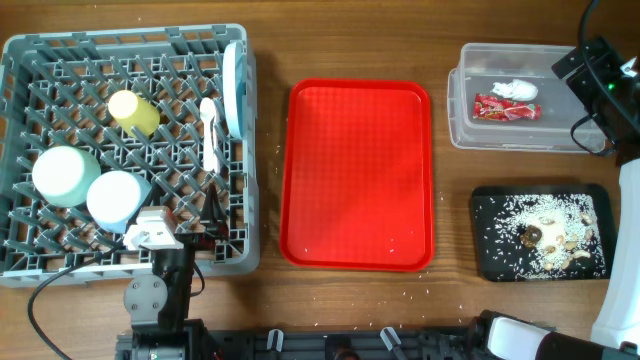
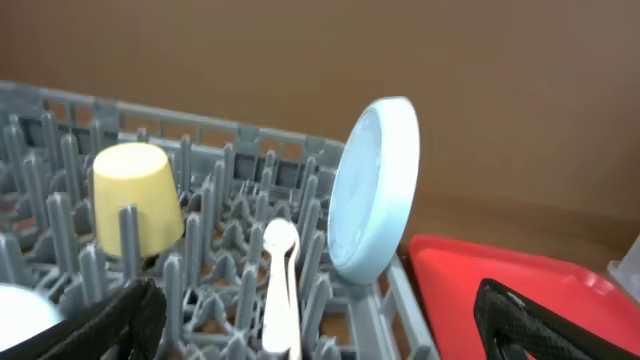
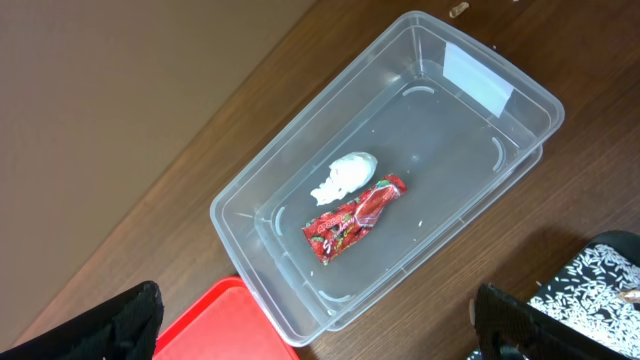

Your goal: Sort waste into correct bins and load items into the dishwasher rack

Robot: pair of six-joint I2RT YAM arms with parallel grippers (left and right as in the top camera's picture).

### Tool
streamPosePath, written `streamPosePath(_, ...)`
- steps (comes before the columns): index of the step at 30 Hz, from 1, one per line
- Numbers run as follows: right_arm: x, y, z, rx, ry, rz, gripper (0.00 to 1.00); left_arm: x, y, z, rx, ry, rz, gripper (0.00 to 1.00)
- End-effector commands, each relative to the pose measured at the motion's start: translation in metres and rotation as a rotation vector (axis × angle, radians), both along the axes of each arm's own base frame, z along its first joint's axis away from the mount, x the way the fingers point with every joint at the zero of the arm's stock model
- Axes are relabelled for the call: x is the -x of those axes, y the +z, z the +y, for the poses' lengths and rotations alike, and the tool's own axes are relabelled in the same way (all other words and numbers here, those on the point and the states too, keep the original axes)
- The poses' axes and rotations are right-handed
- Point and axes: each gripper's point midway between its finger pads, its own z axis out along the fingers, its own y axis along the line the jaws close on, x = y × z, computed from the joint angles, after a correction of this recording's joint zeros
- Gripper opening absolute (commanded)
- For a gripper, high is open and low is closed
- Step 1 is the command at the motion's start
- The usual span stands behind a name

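Note:
The grey dishwasher rack (image 1: 30,55) at the left holds the yellow cup (image 1: 133,112), the pale green bowl (image 1: 65,175), the light blue bowl (image 1: 118,197), the pale blue plate (image 1: 233,88) on edge, and the white fork and spoon (image 1: 209,135). My left gripper (image 1: 205,228) is open and empty over the rack's near edge; in the left wrist view (image 2: 320,335) the spoon (image 2: 280,285) lies between its fingers, further away. My right gripper (image 1: 585,68) is open and empty above the clear tub (image 1: 460,130), which holds the tissue (image 3: 345,177) and the red wrapper (image 3: 355,217).
The flat red serving tray (image 1: 360,175) lies in the middle. The black tray (image 1: 485,255) at the front right holds rice grains and brown scraps (image 1: 550,235). A few loose grains lie on the table near the red tray's front edge.

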Motion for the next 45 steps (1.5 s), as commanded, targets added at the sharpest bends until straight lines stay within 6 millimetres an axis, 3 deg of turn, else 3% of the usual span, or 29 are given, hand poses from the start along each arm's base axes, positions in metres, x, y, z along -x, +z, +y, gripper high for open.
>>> streamPosePath(1,0.003,0.001,-0.002,0.011,-0.008,0.000,1.00,0.001,-0.015,0.003,-0.017,0.017,0.057,1.00)
streamPosePath(26,0.003,0.001,-0.002,0.011,-0.008,0.000,1.00,0.001,-0.016,0.003,-0.017,0.020,0.058,1.00)
streamPosePath(30,0.012,0.000,-0.005,0.032,-0.029,0.028,1.00,0.001,-0.016,0.003,-0.017,0.020,0.058,1.00)
streamPosePath(32,0.033,0.001,-0.003,0.073,-0.021,0.026,1.00,0.001,-0.016,0.003,-0.017,0.020,0.058,1.00)
streamPosePath(36,0.039,-0.003,0.029,0.192,0.169,-0.127,1.00,0.001,-0.016,0.003,-0.017,0.020,0.058,1.00)
streamPosePath(39,0.048,0.000,0.083,0.352,0.438,-0.359,1.00,0.001,-0.016,0.003,-0.017,0.020,0.058,1.00)
streamPosePath(40,0.060,-0.001,0.106,0.426,0.533,-0.460,1.00,0.001,-0.016,0.003,-0.017,0.020,0.058,1.00)
streamPosePath(43,0.087,-0.009,0.127,0.510,0.596,-0.606,1.00,0.001,-0.016,0.003,-0.017,0.020,0.058,1.00)
streamPosePath(45,0.103,-0.020,0.129,0.529,0.589,-0.667,1.00,0.001,-0.016,0.003,-0.017,0.020,0.058,1.00)
